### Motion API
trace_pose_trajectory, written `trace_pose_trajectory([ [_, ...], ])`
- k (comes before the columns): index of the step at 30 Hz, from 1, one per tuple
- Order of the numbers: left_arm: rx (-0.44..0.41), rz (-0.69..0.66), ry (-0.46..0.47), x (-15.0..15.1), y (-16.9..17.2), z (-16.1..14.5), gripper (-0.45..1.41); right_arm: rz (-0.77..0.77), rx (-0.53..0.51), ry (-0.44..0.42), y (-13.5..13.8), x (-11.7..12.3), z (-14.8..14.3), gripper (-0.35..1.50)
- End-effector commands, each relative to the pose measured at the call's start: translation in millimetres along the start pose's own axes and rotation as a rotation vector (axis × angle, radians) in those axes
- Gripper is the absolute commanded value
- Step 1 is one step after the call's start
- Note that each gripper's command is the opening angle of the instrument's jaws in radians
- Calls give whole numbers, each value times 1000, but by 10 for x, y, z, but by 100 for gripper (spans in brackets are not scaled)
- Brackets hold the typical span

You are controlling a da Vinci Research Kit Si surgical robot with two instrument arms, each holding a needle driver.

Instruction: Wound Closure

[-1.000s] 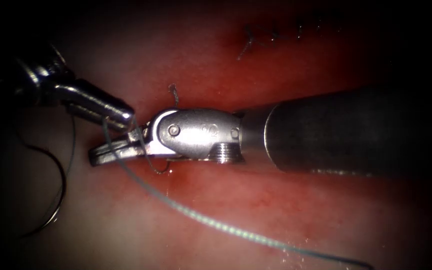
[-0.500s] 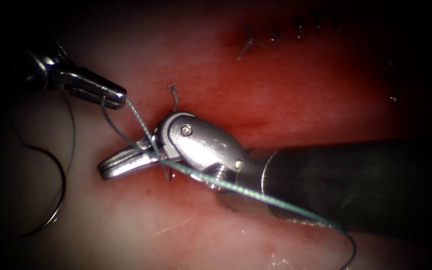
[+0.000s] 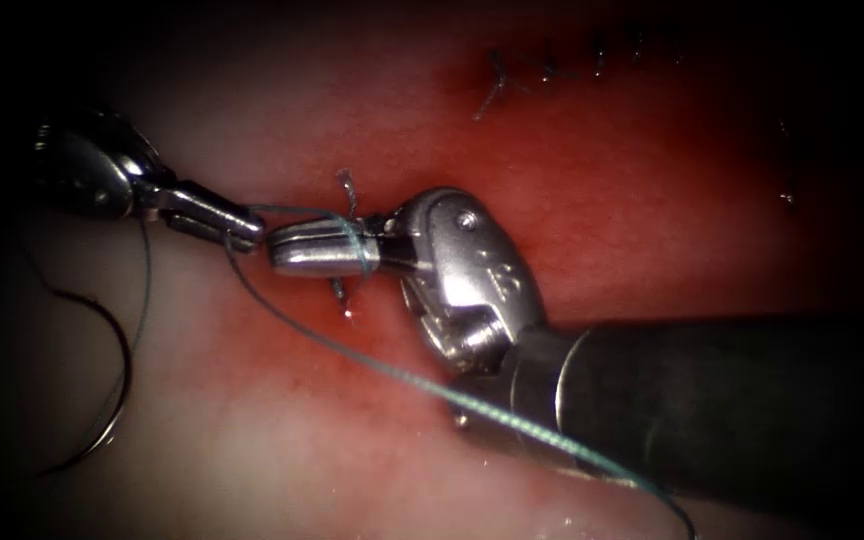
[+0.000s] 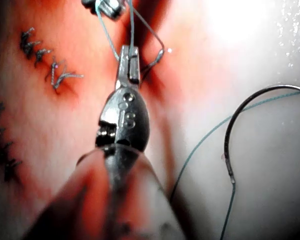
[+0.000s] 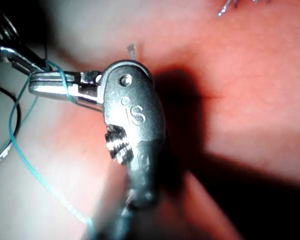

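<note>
Left tool (image 3: 237,222): it comes in from the endoscope view's left, and its thin jaws are closed on the thread (image 3: 392,375) just beside the right tool's tip. The left wrist view shows the same tool (image 4: 129,60) from behind, jaws pressed together with thread running from their tip.

Right tool (image 3: 297,245): its shaft enters from the right and its wrist bends so the jaws point left, toward the left tool. The jaws lie together, and a turn of thread is wound around them. It is hard to tell whether anything is pinched between them. In the right wrist view the tool (image 5: 40,82) shows the thread crossing over the closed jaws.

Thread: teal, it runs from the left tool's jaws, around the right tool's jaws, then slants down and to the right across the tissue (image 3: 252,440) and past the right tool's shaft.

Needle (image 3: 117,400): curved and dark, it lies free on the pale tissue well to the left of the cut, held by neither tool and not in the tissue. The left wrist view shows the needle (image 4: 235,125) as an open arc with thread trailing from its end.

Cut (image 3: 352,290): a red line under the right tool's jaws, with a short thread end (image 3: 348,186) standing up just above them.

Stitches (image 3: 552,72): a row of dark finished stitches sits farther back, up and to the right.
</note>
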Motion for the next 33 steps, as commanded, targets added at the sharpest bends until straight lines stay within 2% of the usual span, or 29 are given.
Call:
trace_pose_trajectory([
  [1, 4, -1, -3, -8, 0, 7, -45, -2, 22, -9, 2, -6, 1, -35],
  [6, 24, -21, -18, -20, 14, 22, -45, 16, 101, -47, 7, -4, 1, -35],
  [8, 27, -25, -21, -21, 15, 25, -45, 22, 90, -58, 7, -5, 2, -35],
  [9, 38, -32, -29, -22, 18, 33, -45, 46, 29, -95, 6, -9, 6, -35],
  [16, 110, -51, -5, -18, 15, 42, -45, 34, -58, -208, -4, -34, 11, -35],
  [20, 130, -61, 5, -17, 15, 43, -45, 27, -104, -220, 2, -36, 6, -35],
  [25, 135, -79, 3, -14, 22, 50, -45, 54, -215, -233, 13, -30, 0, -35],
  [27, 139, -84, 3, -13, 28, 56, -45, 62, -282, -218, 18, -27, -2, -35],
  [33, 139, -101, -3, -15, 38, 69, -45, 170, -372, -171, 20, -25, -2, -35],
])
